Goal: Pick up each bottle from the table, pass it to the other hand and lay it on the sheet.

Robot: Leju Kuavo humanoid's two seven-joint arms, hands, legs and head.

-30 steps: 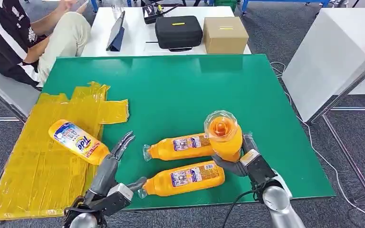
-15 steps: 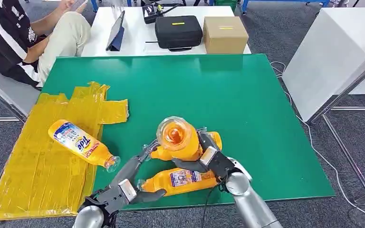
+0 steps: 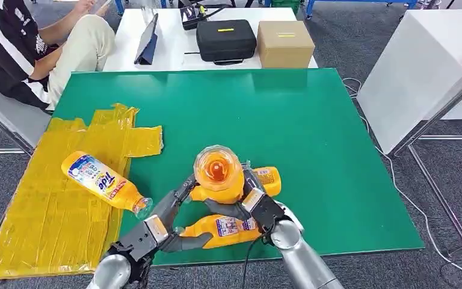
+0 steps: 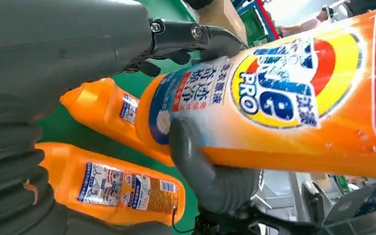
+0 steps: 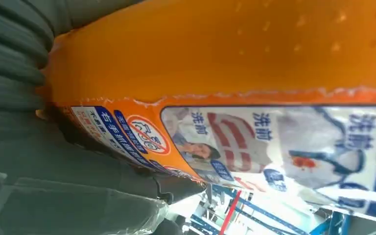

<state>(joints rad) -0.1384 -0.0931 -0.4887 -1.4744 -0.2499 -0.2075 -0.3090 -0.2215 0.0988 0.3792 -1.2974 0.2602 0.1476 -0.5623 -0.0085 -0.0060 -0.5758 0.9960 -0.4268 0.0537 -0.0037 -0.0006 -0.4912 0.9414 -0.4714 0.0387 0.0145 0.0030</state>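
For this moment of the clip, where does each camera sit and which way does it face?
Head view: high on the body, looking down at the green table; both arms, left hand, right hand.
Left wrist view: behind the left hand, facing the held bottle; grey thumb, fingers.
Right wrist view: behind the right hand, pressed against that bottle's label; ribbed cover.
All three views share the held bottle.
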